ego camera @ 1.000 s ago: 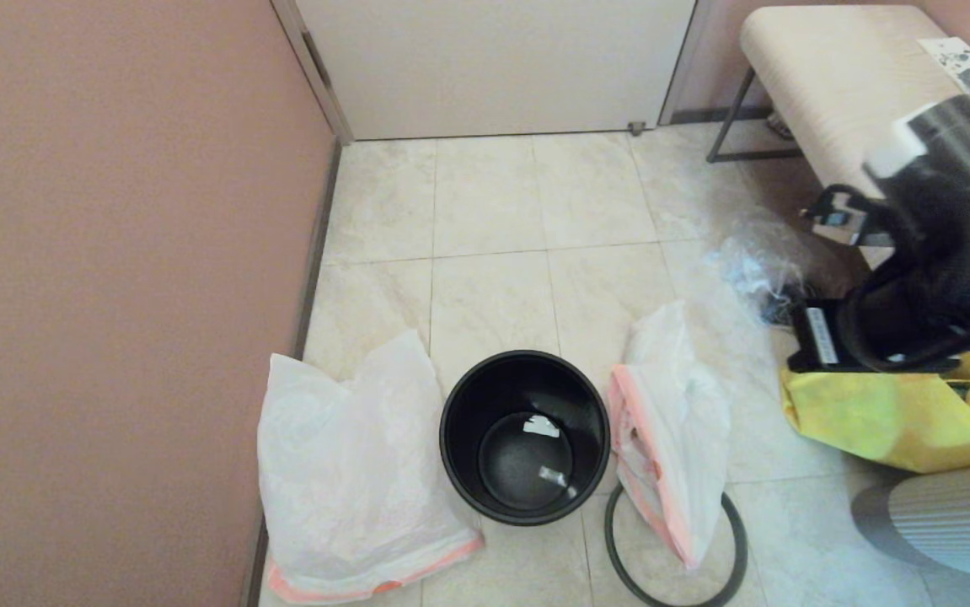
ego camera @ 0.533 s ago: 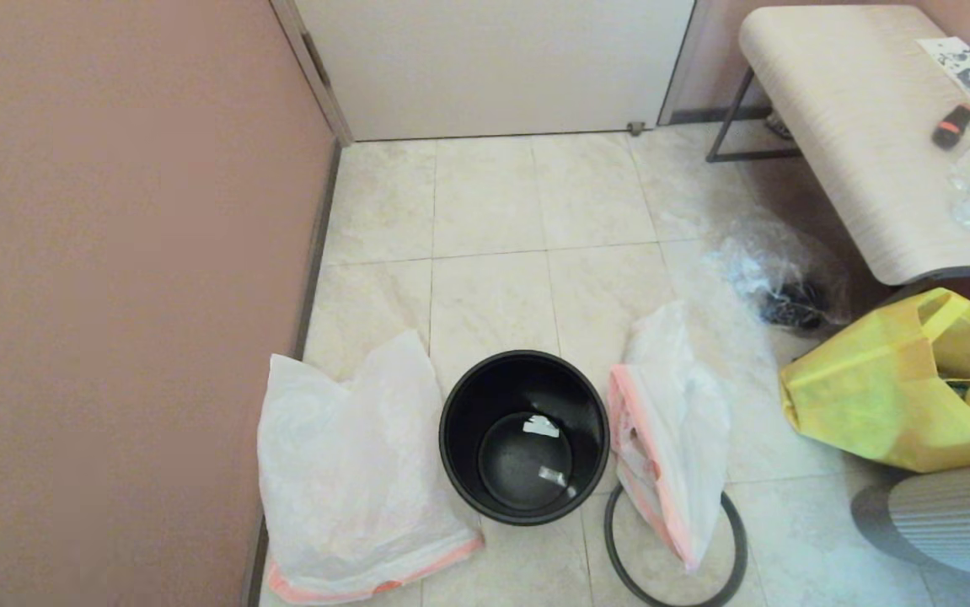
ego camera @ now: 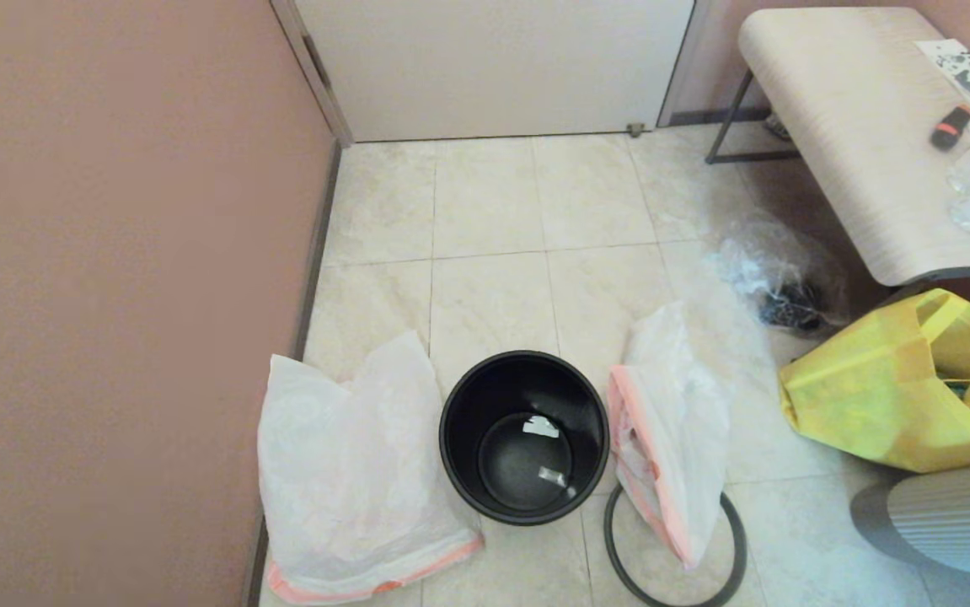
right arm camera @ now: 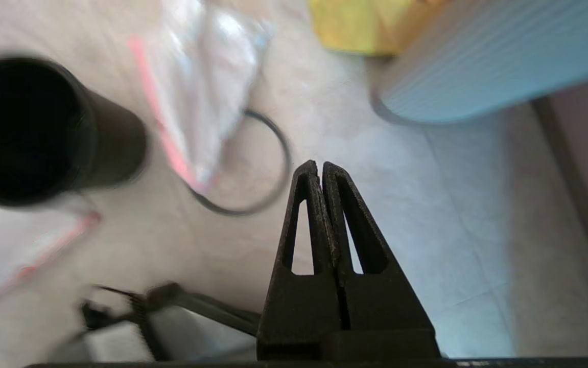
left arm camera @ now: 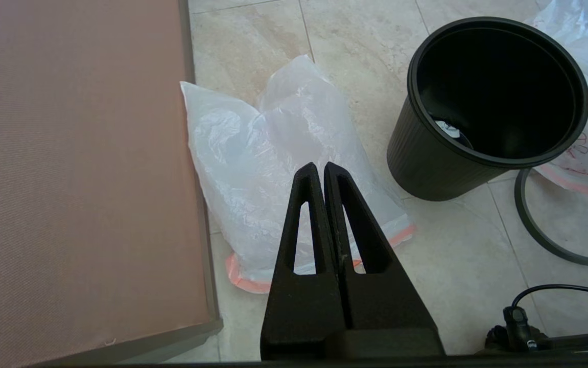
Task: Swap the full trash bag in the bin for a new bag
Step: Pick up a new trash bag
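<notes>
While both claws, left claw (left arm camera: 323, 166) and right claw (right arm camera: 319, 164), stay clenched on nothing, the bin (ego camera: 524, 437) stands unlined at lower centre, its hoop (ego camera: 675, 548) lying on the floor beside it.

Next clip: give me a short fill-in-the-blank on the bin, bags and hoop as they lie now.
1. The small round black plastic bin stands upright with no ____ lining it.
2. The thin dark grey hoop lies on the ____, partly under the crumpled white pink-edged plastic bag.
3. The flat white plastic bag lies between the bin and the pink ____.

Missing: bag; floor; wall
</notes>
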